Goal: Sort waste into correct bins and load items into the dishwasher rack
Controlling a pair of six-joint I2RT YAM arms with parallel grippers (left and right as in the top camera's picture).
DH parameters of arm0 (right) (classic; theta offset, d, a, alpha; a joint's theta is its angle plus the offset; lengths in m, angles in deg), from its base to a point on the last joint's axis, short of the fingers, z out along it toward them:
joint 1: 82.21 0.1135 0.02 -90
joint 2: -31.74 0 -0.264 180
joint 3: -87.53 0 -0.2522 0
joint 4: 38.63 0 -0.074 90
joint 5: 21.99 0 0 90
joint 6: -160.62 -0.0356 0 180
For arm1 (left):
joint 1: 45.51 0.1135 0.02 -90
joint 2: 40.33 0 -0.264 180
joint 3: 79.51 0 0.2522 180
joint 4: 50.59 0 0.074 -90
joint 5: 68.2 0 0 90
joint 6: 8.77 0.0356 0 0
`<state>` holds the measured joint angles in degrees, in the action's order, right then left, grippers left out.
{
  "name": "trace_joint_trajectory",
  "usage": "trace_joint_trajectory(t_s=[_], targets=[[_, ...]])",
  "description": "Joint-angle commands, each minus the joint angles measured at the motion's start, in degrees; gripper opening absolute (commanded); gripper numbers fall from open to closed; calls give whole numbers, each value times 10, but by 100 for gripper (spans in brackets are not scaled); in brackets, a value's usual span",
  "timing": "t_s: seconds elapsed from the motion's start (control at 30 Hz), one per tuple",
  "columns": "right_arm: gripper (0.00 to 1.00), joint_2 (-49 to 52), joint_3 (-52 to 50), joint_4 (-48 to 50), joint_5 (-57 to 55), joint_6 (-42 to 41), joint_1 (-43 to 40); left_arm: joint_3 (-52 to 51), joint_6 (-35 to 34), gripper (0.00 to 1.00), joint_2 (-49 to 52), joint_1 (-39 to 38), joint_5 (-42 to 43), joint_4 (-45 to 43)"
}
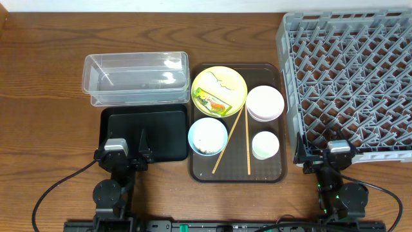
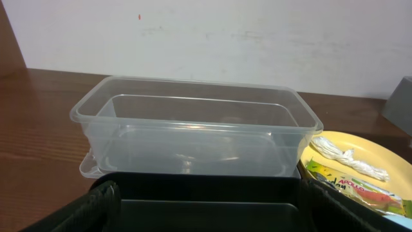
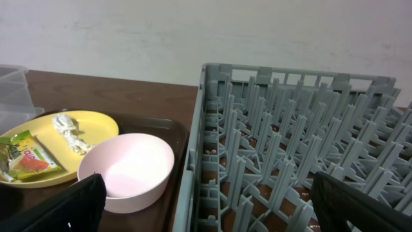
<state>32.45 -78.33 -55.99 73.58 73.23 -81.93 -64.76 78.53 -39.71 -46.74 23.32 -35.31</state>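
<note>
- two arms sit low at the near edge of the table, well apart. each claw is spread wide and holds nothing.
- left gripper [image 2: 206, 209] hangs over the near rim of the black tray [image 1: 161, 125]. the clear tub [image 1: 136, 78] stands just behind that tray, with nothing between them.
- right gripper [image 3: 212, 212] points at the near edge of the dishwasher rack [image 1: 351, 77], by its left corner.
- between the bins and the rack lies the brown serving tray [image 1: 235, 169], carrying all the dishes.
- yellow plate [image 1: 230, 80] sits at its far left with the green-yellow wrapper [image 1: 211, 102] on it. pink bowl [image 1: 264, 103] is beside the plate, nearest the rack.
- blue bowl [image 1: 207, 136] and white cup [image 1: 265, 145] sit at the near side, with the chopsticks [image 1: 247, 143] lying apart between them, one slanted against the blue bowl's edge.
- both wrist views show a white clump [image 3: 71, 132] on the plate, faint from overhead. whether it is rice i cannot tell.
- overhead alone shows dark specks in the blue bowl.
</note>
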Motion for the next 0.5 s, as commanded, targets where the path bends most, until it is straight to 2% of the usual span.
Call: trace_joint_trajectory(t_s=[0.0,0.33,0.47], targets=[[99,-3,-1,-2,3,7,-6,-8,7,90,-4,2,-7,25],[99,-3,-1,-2,3,6,-6,-8,7,90,-4,2,-7,25],[99,-3,0,-1,2,-30,-6,-7,-10,90,-2,2,-7,26]])
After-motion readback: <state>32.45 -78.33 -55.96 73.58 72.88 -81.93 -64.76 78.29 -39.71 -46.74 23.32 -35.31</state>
